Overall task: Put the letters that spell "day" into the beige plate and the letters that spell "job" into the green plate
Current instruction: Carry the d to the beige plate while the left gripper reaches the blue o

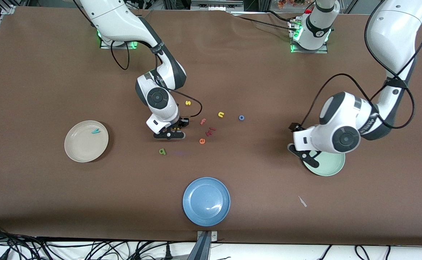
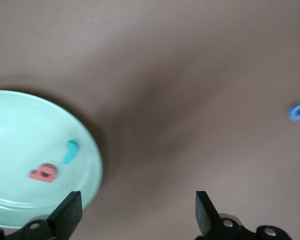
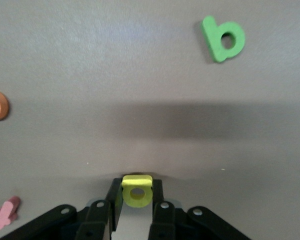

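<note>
My right gripper (image 1: 176, 129) (image 3: 137, 196) is low over the table's middle, shut on the yellow d (image 1: 177, 127) (image 3: 137, 191), which sits between its fingertips. The green a (image 1: 162, 151) (image 3: 222, 39) lies on the table nearer the front camera. The beige plate (image 1: 81, 148) holds the teal y (image 1: 95, 131). My left gripper (image 1: 306, 156) (image 2: 137, 215) hangs open and empty over the rim of the green plate (image 1: 328, 166) (image 2: 20, 125), which holds the teal j (image 2: 70, 151) and salmon b (image 2: 44, 173). The blue o (image 1: 241, 117) (image 2: 298, 111) lies mid-table.
A yellow s (image 1: 188, 103), yellow n (image 1: 221, 115), salmon f (image 1: 203, 121) and orange e (image 1: 202, 141) lie scattered beside my right gripper. A blue plate (image 1: 206, 201) sits near the table's front edge. A small white scrap (image 1: 302, 201) lies near the green plate.
</note>
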Controlling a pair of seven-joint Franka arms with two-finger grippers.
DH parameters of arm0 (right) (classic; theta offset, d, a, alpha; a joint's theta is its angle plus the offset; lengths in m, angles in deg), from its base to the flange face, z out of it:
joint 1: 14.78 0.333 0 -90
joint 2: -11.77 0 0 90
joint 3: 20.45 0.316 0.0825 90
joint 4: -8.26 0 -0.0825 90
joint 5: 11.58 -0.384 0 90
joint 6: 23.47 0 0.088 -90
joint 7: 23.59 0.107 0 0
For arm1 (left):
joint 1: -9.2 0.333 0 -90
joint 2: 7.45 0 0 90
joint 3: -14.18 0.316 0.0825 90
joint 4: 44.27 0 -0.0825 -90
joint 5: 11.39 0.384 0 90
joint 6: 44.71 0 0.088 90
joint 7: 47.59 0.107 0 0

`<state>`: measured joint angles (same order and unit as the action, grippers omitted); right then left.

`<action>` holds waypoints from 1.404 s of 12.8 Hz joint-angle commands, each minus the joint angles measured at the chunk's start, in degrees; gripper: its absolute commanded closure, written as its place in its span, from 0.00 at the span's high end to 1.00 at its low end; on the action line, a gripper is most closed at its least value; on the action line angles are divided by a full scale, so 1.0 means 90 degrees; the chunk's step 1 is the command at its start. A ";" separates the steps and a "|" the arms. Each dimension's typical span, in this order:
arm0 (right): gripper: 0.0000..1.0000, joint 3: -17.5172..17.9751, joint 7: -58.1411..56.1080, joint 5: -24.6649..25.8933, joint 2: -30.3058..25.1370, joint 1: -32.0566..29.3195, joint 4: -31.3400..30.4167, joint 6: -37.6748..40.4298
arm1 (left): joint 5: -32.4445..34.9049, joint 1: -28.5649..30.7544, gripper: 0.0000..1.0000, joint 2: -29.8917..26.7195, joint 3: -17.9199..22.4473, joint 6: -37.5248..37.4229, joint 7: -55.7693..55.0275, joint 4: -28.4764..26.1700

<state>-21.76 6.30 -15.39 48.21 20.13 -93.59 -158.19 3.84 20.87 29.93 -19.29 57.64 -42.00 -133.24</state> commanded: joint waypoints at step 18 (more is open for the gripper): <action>0.27 -0.2375 -0.4777 -0.0221 -0.0446 -0.1670 -0.0256 0.1347 | 0.0798 -0.1785 0.60 0.0563 -0.0246 0.2778 -0.6988 -0.1647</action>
<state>-43.71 -35.50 -16.04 42.41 7.21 -96.08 -143.68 8.83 4.58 35.14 -21.45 81.45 -103.51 -146.82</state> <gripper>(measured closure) 0.722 0.396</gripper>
